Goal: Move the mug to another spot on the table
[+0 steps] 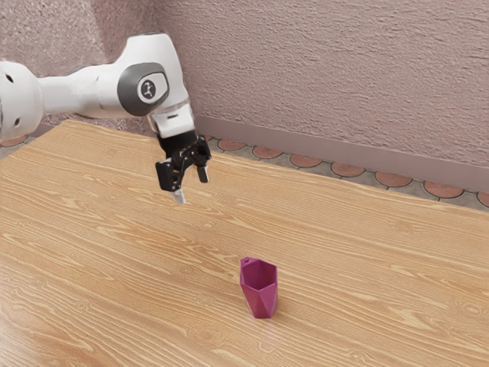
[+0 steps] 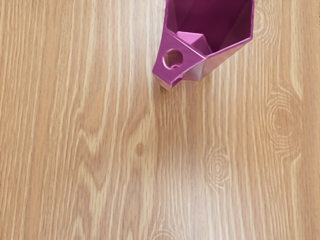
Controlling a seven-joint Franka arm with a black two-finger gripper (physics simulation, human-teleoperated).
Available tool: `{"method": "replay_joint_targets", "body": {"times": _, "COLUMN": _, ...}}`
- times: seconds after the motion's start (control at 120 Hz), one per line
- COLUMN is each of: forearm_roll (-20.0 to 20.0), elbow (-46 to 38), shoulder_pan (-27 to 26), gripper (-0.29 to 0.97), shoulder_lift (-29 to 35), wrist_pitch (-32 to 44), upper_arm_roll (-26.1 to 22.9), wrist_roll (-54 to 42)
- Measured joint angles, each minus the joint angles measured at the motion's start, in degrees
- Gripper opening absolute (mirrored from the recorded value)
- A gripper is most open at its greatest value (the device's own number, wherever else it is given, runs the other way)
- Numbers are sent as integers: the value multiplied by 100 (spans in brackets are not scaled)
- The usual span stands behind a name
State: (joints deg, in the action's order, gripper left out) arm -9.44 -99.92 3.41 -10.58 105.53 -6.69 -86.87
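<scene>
Black two-finger tool [image 1: 191, 183]: hanging in the air, pointing down, spreading its fingers apart and pinching nothing. Hovering well above the woodwork, toward the exterior view's upper left.

Rising at the back: rough pinkish plaster wall [image 1: 344, 69], meeting a strip of reddish round floor tiles [image 1: 306, 160] beyond the far edge of the woodwork.

Stretching across the exterior view: light-brown wood-grain surface [image 1: 92, 229], running with long streaks and a few knots, also lying under the hand in the wrist view [image 2: 100, 150].

Reaching in from the exterior view's left: white seven-joint arm [image 1: 92, 88], bending down at its grey-capped joint and carrying the tool.

Standing upright on the surface, toward the exterior view's lower right of the tool and well apart from it: magenta faceted mug [image 1: 259, 287], showing its open mouth in the wrist view [image 2: 210, 35].

Jutting from the rim: blocky magenta handle [image 2: 173, 60], pierced by a round hole, pointing toward the exterior view's left.
</scene>
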Motion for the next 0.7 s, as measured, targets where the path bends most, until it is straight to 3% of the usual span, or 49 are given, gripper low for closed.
{"method": "replay_joint_targets", "body": {"times": 0.317, "forearm_roll": -288, "elbow": -584, "shoulder_pan": -190, "gripper": 68, "shoulder_lift": -167, "wrist_pitch": 635, "upper_arm_roll": -4, "wrist_roll": -1960}}
{"method": "replay_joint_targets", "body": {"times": 0.7, "forearm_roll": -426, "elbow": -634, "shoulder_pan": -612, "gripper": 68, "shoulder_lift": -621, "wrist_pitch": 1128, "upper_arm_roll": -103, "wrist_roll": -2653}}
